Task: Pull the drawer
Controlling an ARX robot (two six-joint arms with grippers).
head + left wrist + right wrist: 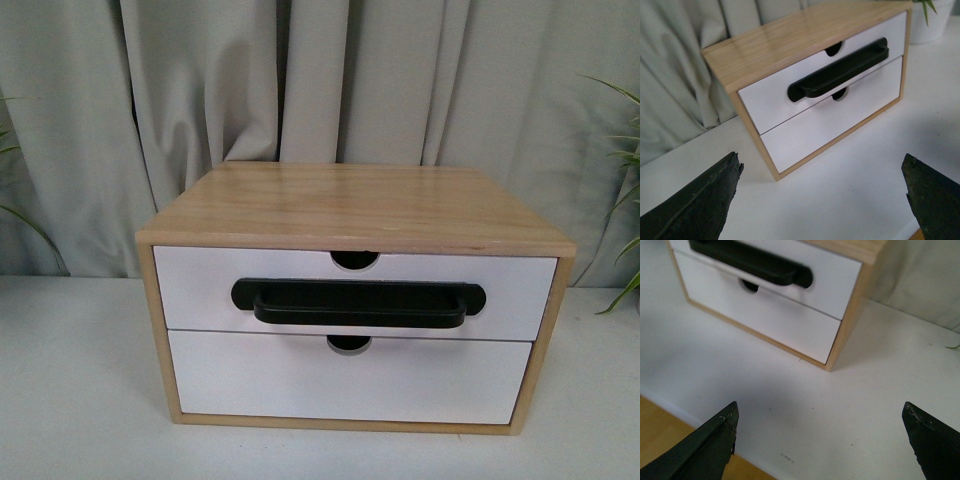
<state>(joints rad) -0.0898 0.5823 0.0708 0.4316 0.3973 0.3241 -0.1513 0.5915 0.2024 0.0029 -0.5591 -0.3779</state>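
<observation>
A light wood cabinet stands on the white table, facing me. Its upper drawer has a white front, a half-round notch in the upper edge and a long black bar handle. The drawer sits flush in the cabinet. The same drawer shows in the left wrist view, and its handle in the right wrist view. My left gripper hangs open above the table in front of the cabinet's left corner. Off the cabinet's right corner my right gripper is open too. Neither holds anything, and neither arm shows in the front view.
Below it is a plain white drawer front without a handle. Grey curtains hang behind the cabinet. Plant leaves reach in at the right and a white pot stands beside the cabinet. The table's near edge lies under the right gripper.
</observation>
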